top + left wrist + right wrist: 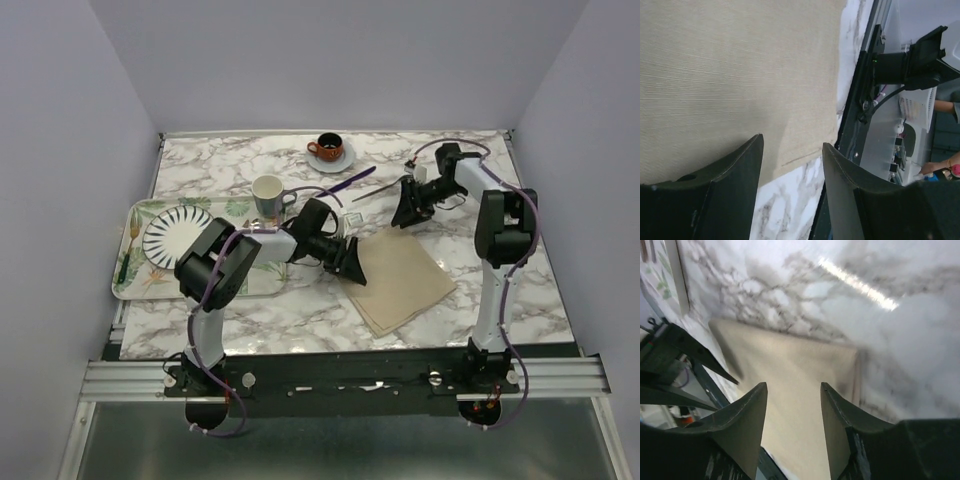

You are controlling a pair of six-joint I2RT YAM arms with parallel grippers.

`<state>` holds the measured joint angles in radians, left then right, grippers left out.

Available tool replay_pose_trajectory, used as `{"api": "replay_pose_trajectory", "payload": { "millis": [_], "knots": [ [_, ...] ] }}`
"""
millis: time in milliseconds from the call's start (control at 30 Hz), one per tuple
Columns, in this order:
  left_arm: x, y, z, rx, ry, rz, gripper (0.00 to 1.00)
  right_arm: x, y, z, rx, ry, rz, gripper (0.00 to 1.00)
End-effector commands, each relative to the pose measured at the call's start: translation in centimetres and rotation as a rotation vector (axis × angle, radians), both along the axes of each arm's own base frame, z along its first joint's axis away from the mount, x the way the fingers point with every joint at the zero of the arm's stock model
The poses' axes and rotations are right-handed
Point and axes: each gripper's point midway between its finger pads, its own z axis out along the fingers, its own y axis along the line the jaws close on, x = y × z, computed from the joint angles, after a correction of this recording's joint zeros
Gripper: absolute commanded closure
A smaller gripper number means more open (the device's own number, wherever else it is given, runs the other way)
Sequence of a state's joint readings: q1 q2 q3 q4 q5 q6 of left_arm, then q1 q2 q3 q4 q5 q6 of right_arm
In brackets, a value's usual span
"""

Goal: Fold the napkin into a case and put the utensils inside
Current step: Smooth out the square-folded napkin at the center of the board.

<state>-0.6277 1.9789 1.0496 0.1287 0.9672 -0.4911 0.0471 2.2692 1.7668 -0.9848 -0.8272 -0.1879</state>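
Bright even light; glare streak on table [860, 287]; blurry wrist views.

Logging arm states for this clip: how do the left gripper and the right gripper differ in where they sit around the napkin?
The left gripper hangs over the napkin's left edge, beside the tray; the right gripper hangs by its far corner, nearer the purple knife. The left gripper's wrist view is mostly cloth; the right gripper's shows marble table around the cloth. Both are open and hold nothing.
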Motion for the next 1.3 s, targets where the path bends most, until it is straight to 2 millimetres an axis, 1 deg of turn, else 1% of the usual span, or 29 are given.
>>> {"api": "replay_pose_trajectory", "payload": {
  "millis": [0, 33, 67, 100, 133, 167, 233, 267, 333, 400, 433, 467, 500, 567, 600, 633, 700, 733, 767, 833, 867, 933, 967, 1000, 1100, 1133, 1200, 1233, 1267],
  "knots": [
    [-0.3, -0.4, 5.0, -0.021, -0.226, -0.013, 0.41, -4.2, -3.2, 4.7, -0.145, -0.114, 0.075, 0.42],
    [0.3, 0.3, 4.5, 0.055, -0.238, 0.02, 0.42, -6.3, -4.2, 3.9, -0.16, -0.064, 0.086, 0.42],
    [0.5, 0.6, 4.7, 0.076, -0.271, 0.012, 0.42, -7.3, -4.8, 4.3, -0.178, -0.065, 0.091, 0.42],
    [0.8, 1.1, 4.4, 0.099, -0.332, -0.017, 0.43, -8.0, -6.0, 3.9, -0.213, -0.051, 0.086, 0.42],
    [0.7, 1.6, 4.1, 0.146, -0.346, -0.035, 0.44, -8.9, -7.0, 3.4, -0.228, -0.035, 0.083, 0.42],
    [1.2, 2.0, 3.7, 0.186, -0.383, -0.03, 0.44, -10.4, -7.4, 2.6, -0.237, 0.0, 0.088, 0.42],
    [1.5, 2.6, 3.5, 0.223, -0.439, -0.075, 0.44, -11.4, -8.2, 2.3, -0.276, -0.017, 0.101, 0.45],
    [1.8, 2.9, 2.9, 0.259, -0.452, -0.081, 0.44, -12.6, -8.3, 1.6, -0.281, 0.003, 0.109, 0.46],
    [2.2, 2.9, 2.8, 0.283, -0.519, -0.136, 0.45, -13.2, -8.4, 1.3, -0.291, -0.005, 0.111, 0.51],
    [2.8, 3.2, 2.1, 0.337, -0.581, -0.161, 0.45, -14.3, -8.7, 0.3, -0.31, 0.027, 0.123, 0.55],
    [3.2, 3.2, 2.3, 0.36, -0.604, -0.181, 0.46, -14.4, -9.0, -0.4, -0.324, 0.035, 0.13, 0.56],
    [3.2, 3.1, 1.4, 0.384, -0.635, -0.229, 0.46, -14.5, -9.2, -1.0, -0.34, 0.036, 0.136, 0.57],
    [3.7, 3.3, 1.0, 0.418, -0.657, -0.235, 0.48, -14.7, -9.9, -1.6, -0.382, 0.042, 0.145, 0.61],
    [3.6, 3.1, 0.7, 0.424, -0.69, -0.28, 0.49, -14.7, -10.7, -3.1, -0.425, 0.046, 0.157, 0.63],
    [3.2, 2.8, 0.8, 0.418, -0.706, -0.301, 0.51, -14.7, -11.4, -3.6, -0.461, 0.05, 0.165, 0.66],
    [2.5, 2.7, 0.6, 0.403, -0.706, -0.325, 0.51, -14.3, -11.7, -3.9, -0.477, 0.038, 0.168, 0.67],
    [0.9, 1.9, 1.1, 0.352, -0.748, -0.383, 0.52, -13.9, -12.5, -4.5, -0.521, 0.04, 0.179, 0.68],
    [0.3, 2.1, 0.6, 0.354, -0.761, -0.397, 0.52, -13.6, -12.7, -4.8, -0.535, 0.031, 0.181, 0.67],
    [-0.2, 1.9, 0.8, 0.349, -0.787, -0.411, 0.52, -13.1, -13.0, -5.0, -0.549, 0.028, 0.184, 0.68],
    [-1.2, 1.6, -0.1, 0.36, -0.812, -0.446, 0.51, -12.6, -13.4, -5.2, -0.571, 0.016, 0.197, 0.68],
    [-1.2, 1.7, -1.0, 0.387, -0.809, -0.453, 0.51, -12.1, -13.5, -5.1, -0.577, 0.004, 0.199, 0.68],
    [-1.4, 1.3, -1.9, 0.411, -0.783, -0.453, 0.52, -11.7, -13.4, -5.1, -0.578, 0.0, 0.212, 0.67],
    [-1.7, 1.3, -2.9, 0.423, -0.756, -0.466, 0.52, -11.5, -13.2, -5.1, -0.577, -0.005, 0.218, 0.67],
    [-1.9, 1.4, -3.3, 0.427, -0.745, -0.474, 0.54, -11.2, -13.0, -4.9, -0.572, -0.015, 0.221, 0.67],
    [-3.5, 1.6, -4.2, 0.435, -0.743, -0.522, 0.58, -11.3, -11.9, -4.7, -0.559, -0.036, 0.256, 0.66],
    [-4.3, 2.0, -4.6, 0.439, -0.733, -0.539, 0.59, -11.3, -11.1, -4.6, -0.555, -0.054, 0.281, 0.66],
    [-5.6, 2.1, -4.4, 0.429, -0.739, -0.569, 0.6, -11.7, -10.1, -4.4, -0.537, -0.069, 0.31, 0.66],
    [-6.4, 2.7, -4.7, 0.436, -0.733, -0.589, 0.61, -12.3, -9.4, -4.3, -0.532, -0.07, 0.335, 0.66],
    [-6.7, 2.6, -3.7, 0.417, -0.758, -0.588, 0.6, -12.5, -9.0, -4.2, -0.525, -0.075, 0.351, 0.65]
  ]
}}
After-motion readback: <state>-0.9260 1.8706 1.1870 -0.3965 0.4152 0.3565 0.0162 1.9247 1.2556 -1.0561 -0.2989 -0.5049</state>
